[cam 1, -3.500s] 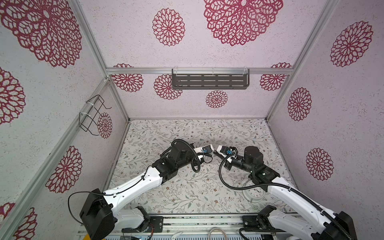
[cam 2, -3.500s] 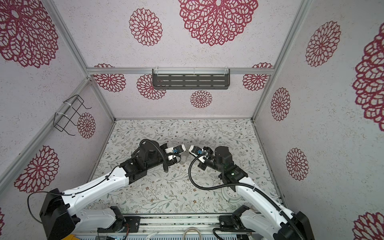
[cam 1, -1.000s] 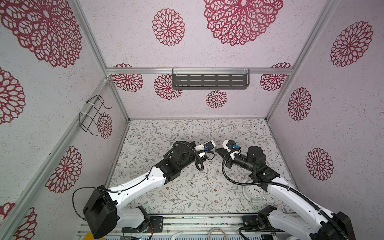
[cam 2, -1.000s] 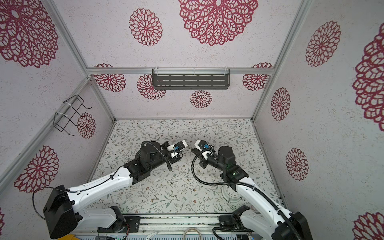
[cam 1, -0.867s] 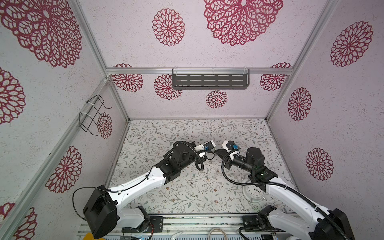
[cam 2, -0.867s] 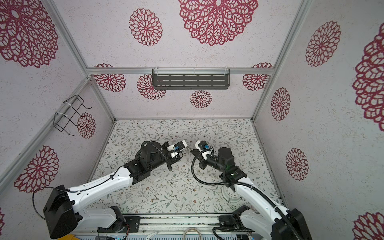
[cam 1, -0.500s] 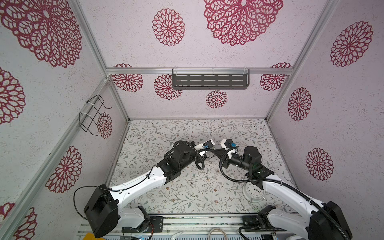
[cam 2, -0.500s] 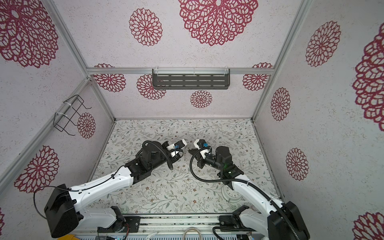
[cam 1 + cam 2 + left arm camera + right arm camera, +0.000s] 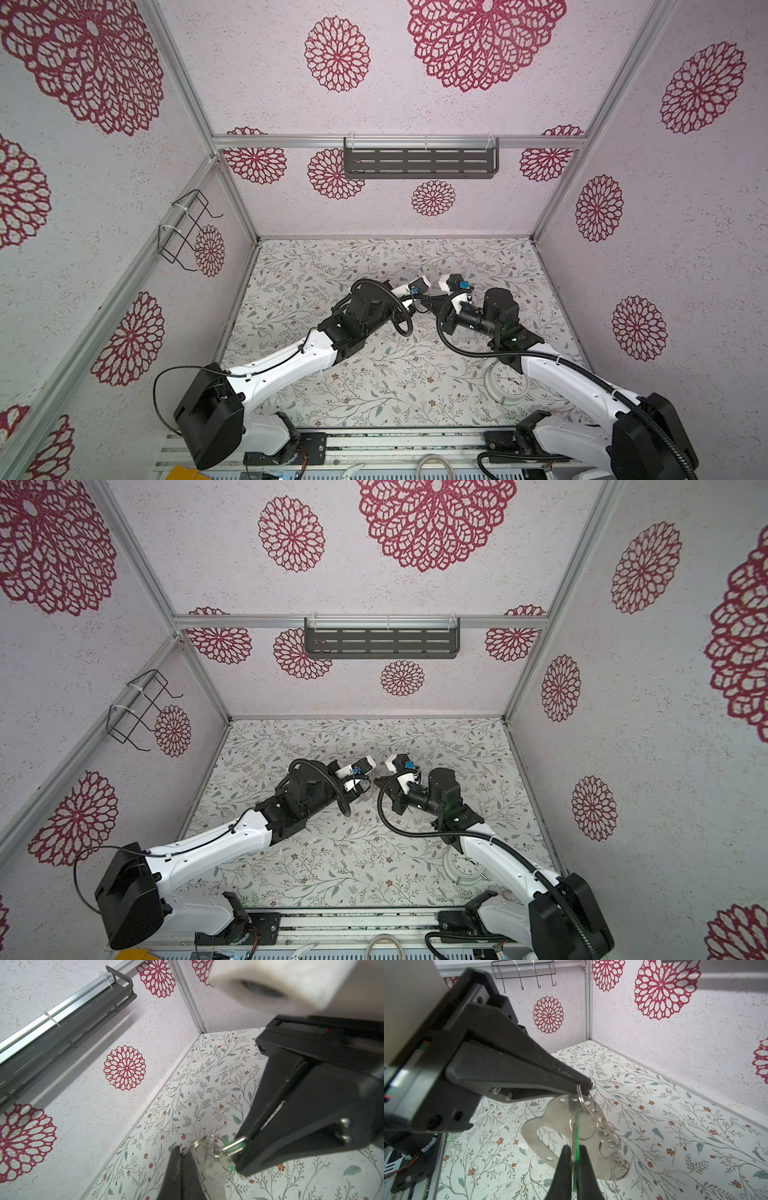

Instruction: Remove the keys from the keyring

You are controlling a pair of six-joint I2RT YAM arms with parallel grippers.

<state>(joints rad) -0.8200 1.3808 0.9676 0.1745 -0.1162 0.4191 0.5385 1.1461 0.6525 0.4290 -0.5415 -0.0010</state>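
Note:
The keyring [image 9: 562, 1109], a flat dull metal plate with a large opening and several small split rings along its edge, hangs in the air between both grippers. My left gripper [image 9: 585, 1086] [image 9: 180, 1150] is shut on one small split ring at the plate's top. Below it, my right gripper [image 9: 574, 1148] [image 9: 242, 1148] is shut on the key with the green tag [image 9: 576, 1138], seen edge-on. That green tag [image 9: 233, 1146] also shows in the left wrist view. In both top views the two grippers [image 9: 429, 297] [image 9: 375, 780] meet tip to tip above the middle of the floor.
A round white alarm clock [image 9: 508, 382] [image 9: 462, 866] stands on the floral floor under my right arm. A dark slotted shelf [image 9: 419, 163] hangs on the back wall and a wire rack [image 9: 183, 232] on the left wall.
My right arm has swung a little to the left, its gripper turning almost in place. Both grippers stay shut.

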